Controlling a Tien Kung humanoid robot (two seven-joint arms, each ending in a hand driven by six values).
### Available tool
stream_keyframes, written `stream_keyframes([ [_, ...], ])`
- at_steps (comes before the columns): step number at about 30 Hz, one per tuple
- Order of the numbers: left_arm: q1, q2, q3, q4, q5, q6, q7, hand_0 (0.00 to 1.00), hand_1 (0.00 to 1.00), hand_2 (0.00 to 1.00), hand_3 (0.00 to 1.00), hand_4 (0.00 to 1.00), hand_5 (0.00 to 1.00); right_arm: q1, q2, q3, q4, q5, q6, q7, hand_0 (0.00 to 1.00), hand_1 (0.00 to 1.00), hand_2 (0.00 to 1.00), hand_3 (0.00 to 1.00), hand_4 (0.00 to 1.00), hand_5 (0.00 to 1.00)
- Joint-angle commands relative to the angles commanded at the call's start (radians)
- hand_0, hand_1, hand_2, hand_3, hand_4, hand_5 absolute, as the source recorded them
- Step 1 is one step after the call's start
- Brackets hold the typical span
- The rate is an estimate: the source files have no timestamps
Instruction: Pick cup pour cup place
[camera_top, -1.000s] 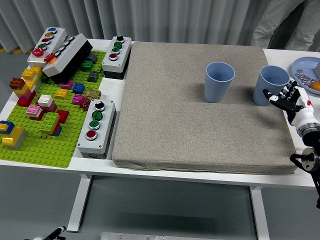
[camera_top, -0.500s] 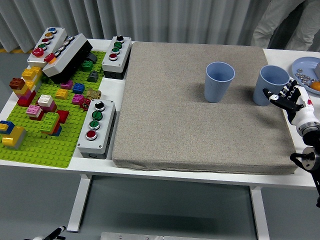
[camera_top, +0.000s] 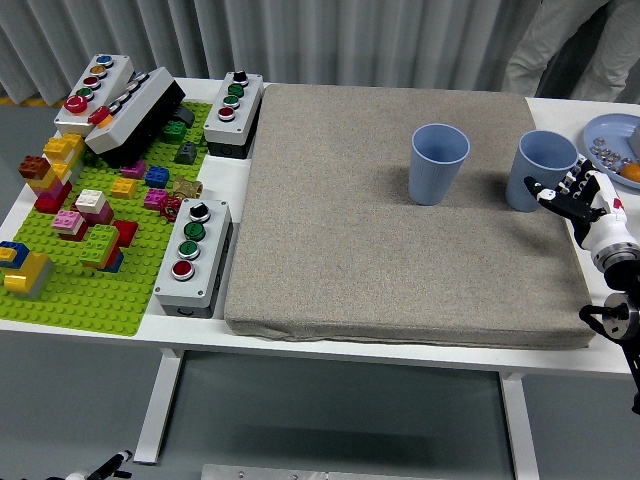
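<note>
Two light blue cups stand upright on the grey mat. One cup is near the mat's middle back, the other cup at its right edge. My right hand comes in from the right and sits just beside the right cup, its fingers spread and close to the cup's lower wall, holding nothing. Whether a fingertip touches the cup I cannot tell. Only the tip of the left hand is in view, at the bottom left edge.
A blue plate with small items and an orange piece lies at the far right. Left of the mat are grey button boxes and a green baseplate with several bricks. A person stands at the top right.
</note>
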Motion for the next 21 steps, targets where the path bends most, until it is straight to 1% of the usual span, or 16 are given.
stream_keyframes([
  [4,0.000,0.000,-0.001,0.000,0.000,0.000,0.001,0.827,0.812,0.882,0.814,0.631,0.985,0.001,0.000,-0.001,0.003,-0.002,-0.005,0.003,0.913,0.850,0.825,0.837,0.786,0.237],
  [5,0.000,0.000,-0.001,0.000,0.000,0.000,0.001,0.827,0.812,0.882,0.814,0.631,0.984,0.001,0.000,-0.001,0.004,-0.003,-0.006,0.004,0.882,0.775,0.684,0.754,0.774,0.223],
  [10,-0.001,0.000,-0.002,0.000,0.001,-0.001,0.002,0.827,0.812,0.882,0.814,0.631,0.984,0.001,-0.001,-0.003,0.007,-0.011,-0.010,0.011,0.882,0.775,0.684,0.754,0.774,0.223],
  [11,-0.001,0.000,-0.002,0.000,0.001,-0.001,0.002,0.826,0.812,0.881,0.814,0.631,0.984,0.001,-0.001,-0.003,0.007,-0.011,-0.009,0.011,0.849,0.720,0.607,0.700,0.692,0.085],
  [21,0.000,0.000,-0.003,0.000,0.002,-0.001,0.002,0.826,0.812,0.881,0.814,0.633,0.985,0.002,-0.002,-0.005,0.016,-0.020,-0.011,0.008,0.847,0.717,0.603,0.688,0.687,0.078],
])
